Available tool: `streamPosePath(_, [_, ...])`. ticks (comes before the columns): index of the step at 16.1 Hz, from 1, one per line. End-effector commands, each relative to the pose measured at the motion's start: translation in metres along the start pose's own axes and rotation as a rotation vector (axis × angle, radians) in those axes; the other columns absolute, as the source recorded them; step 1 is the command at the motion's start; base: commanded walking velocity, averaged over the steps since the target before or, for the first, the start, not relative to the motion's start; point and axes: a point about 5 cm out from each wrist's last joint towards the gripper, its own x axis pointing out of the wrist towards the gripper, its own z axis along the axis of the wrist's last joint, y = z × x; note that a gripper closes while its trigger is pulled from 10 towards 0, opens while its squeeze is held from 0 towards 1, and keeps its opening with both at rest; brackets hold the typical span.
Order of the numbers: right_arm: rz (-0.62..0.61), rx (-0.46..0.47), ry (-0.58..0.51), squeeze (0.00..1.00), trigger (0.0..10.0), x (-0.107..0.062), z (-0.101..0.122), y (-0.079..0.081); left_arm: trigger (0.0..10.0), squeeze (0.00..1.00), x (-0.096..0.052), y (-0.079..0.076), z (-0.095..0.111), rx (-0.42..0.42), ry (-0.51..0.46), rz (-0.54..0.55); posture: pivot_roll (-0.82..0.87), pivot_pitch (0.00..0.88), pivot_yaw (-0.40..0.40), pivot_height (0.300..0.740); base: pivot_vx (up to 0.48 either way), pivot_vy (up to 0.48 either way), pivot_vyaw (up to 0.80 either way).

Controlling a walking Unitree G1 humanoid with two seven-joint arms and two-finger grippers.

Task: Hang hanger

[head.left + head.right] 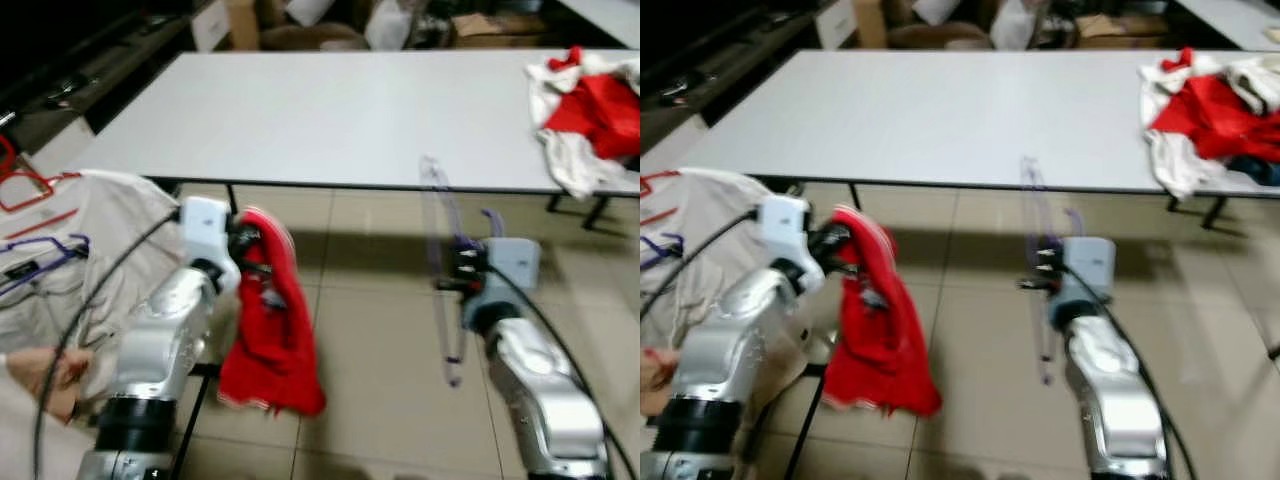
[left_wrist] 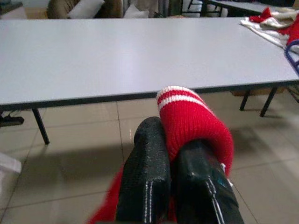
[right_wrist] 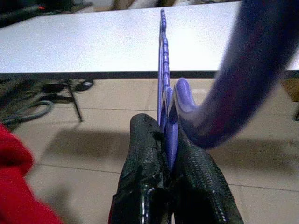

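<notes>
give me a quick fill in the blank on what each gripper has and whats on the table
1. The left gripper is shut on a ____ sweater.
2. The right gripper is shut on a purple ____.
3. A pile of clothes lies on the ____ near its right end.
4. Both grippers are held over the tiled ____.

Missing words: red; hanger; table; floor

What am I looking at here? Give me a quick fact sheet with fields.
Left pincer: shut on red knitted garment, which hangs below it over the floor
Right pincer: shut on purple hanger, held upright
Table: white, ahead of both arms
Clothes pile: red and white, at the table's right end
Far left: beige cloth with hangers on it
</notes>
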Motion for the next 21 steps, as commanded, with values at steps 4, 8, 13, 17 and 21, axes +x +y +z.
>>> streamPosePath(4, [0.035, -0.013, -0.029, 0.0, 10.0, 0.002, 0.004, 0.009, 10.0, 0.0, 0.001, 0.006, 0.015, 0.032, -0.051, 0.016, -0.04, 0.005, 0.077, 0.74, 0.347, 0.0, 0.0])
streamPosePath(8, [0.069, 0.017, -0.021, 0.0, 10.0, 0.004, 0.005, 0.013, 10.0, 0.0, 0.003, 0.005, 0.017, 0.037, -0.059, 0.005, -0.04, 0.0, 0.081, 0.74, 0.346, 0.0, -0.2])
streamPosePath(13, [0.103, -0.026, -0.05, 0.0, 10.0, 0.005, 0.01, 0.015, 10.0, 0.0, 0.005, 0.004, 0.026, 0.055, -0.085, -0.017, -0.04, 0.0, 0.083, 0.74, 0.347, 0.0, -0.48])
streamPosePath(17, [0.102, -0.042, -0.056, 0.0, 10.0, 0.002, 0.011, 0.012, 10.0, 0.0, 0.004, 0.005, 0.025, 0.057, -0.08, -0.014, -0.04, 0.002, 0.082, 0.74, 0.346, 0.0, 0.0])
streamPosePath(21, [0.227, -0.07, -0.065, 0.0, 10.0, 0.0, 0.018, 0.017, 10.0, 0.0, 0.004, 0.005, 0.033, 0.084, -0.089, -0.033, -0.03, 0.008, 0.087, 0.74, 0.346, 0.0, 0.0])
